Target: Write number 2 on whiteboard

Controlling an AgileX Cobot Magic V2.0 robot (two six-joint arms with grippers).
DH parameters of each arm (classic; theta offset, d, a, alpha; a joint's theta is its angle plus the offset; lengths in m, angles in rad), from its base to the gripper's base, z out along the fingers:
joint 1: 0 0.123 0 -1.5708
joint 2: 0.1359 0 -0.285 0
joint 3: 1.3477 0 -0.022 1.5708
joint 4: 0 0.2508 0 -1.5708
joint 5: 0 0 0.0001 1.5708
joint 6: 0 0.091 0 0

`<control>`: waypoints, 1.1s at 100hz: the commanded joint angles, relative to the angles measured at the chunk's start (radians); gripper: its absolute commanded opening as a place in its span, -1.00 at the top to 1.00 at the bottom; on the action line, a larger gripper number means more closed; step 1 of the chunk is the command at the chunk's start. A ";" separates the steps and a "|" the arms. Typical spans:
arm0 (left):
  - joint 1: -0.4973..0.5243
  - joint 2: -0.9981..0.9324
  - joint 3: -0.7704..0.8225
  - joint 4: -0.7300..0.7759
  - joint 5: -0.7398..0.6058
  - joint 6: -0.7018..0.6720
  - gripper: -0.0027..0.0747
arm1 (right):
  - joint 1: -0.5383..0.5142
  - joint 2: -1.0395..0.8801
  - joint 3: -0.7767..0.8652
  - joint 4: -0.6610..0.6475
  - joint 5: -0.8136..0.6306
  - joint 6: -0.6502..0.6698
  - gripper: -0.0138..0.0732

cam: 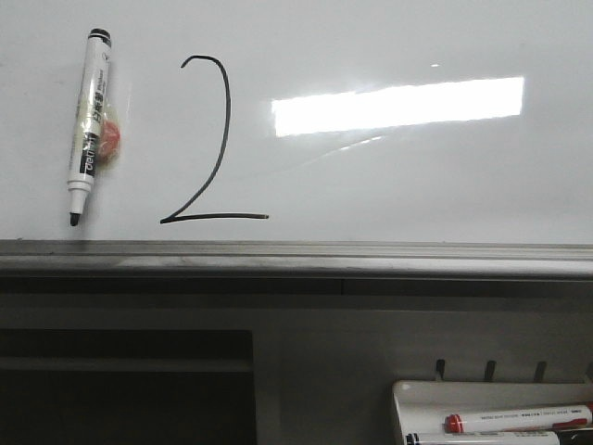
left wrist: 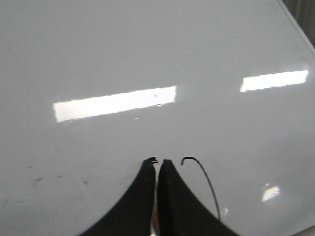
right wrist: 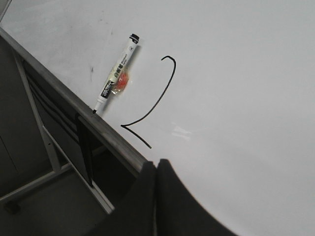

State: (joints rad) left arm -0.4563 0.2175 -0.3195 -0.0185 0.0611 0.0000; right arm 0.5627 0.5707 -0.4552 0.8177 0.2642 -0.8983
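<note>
black number 2 (right wrist: 155, 101) on the whiteboard (right wrist: 236, 98), uncapped marker (right wrist: 116, 73) beside it, end effector (right wrist: 156, 169) closed

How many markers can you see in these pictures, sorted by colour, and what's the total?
Black markers: 1, the black marker stuck to the whiteboard, left of the number 2.
Red markers: 1, the red marker lying in the tray.
Dark-capped markers: 1, the partly cut-off marker in the same tray; colour unclear.
Total: 3

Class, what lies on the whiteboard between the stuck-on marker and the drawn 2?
Nothing: in the front view, only bare whiteboard separates the marker from the 2.
</note>
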 commanded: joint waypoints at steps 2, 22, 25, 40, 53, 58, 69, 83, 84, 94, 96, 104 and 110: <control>0.090 -0.068 0.033 0.018 -0.040 0.000 0.98 | -0.005 -0.003 -0.026 0.018 -0.047 0.000 0.82; 0.286 -0.218 0.172 0.031 0.016 0.000 0.98 | -0.005 -0.003 -0.026 0.018 -0.047 0.000 0.82; 0.305 -0.235 0.191 0.031 0.016 0.000 0.98 | -0.005 -0.003 -0.026 0.018 -0.047 0.000 0.82; 0.353 -0.247 0.282 0.075 0.009 0.000 0.98 | -0.005 -0.003 -0.026 0.018 -0.047 0.000 0.82; 0.355 -0.247 0.332 0.092 0.075 0.000 0.98 | -0.005 -0.003 -0.026 0.018 -0.047 0.000 0.82; 0.355 -0.247 0.330 0.094 0.125 0.000 0.98 | -0.005 -0.003 -0.026 0.018 -0.047 0.000 0.82; 0.355 -0.247 0.332 0.094 0.206 0.000 0.98 | -0.005 -0.003 -0.026 0.018 -0.047 0.000 0.82; 0.355 -0.247 0.332 0.090 0.205 0.000 0.98 | -0.005 -0.003 -0.026 0.018 -0.047 0.000 0.82; 0.355 -0.247 0.332 0.090 0.205 0.000 0.98 | -0.005 -0.003 -0.026 0.018 -0.047 0.000 0.82; 0.355 -0.247 0.332 0.088 0.201 0.000 0.98 | -0.005 -0.003 -0.026 0.018 -0.047 0.000 0.82; 0.355 -0.247 0.332 0.088 0.201 0.000 0.98 | -0.005 -0.003 -0.026 0.018 -0.047 0.000 0.82; 0.355 -0.247 0.332 0.088 0.201 0.000 0.98 | -0.005 -0.003 -0.026 0.018 -0.047 0.000 0.82; 0.355 -0.247 0.332 0.088 0.201 0.000 0.98 | -0.005 -0.003 -0.026 0.018 -0.047 0.000 0.82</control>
State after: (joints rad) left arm -0.1028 -0.0044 0.0011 0.0738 0.3284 0.0000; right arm 0.5627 0.5686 -0.4552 0.8177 0.2642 -0.8963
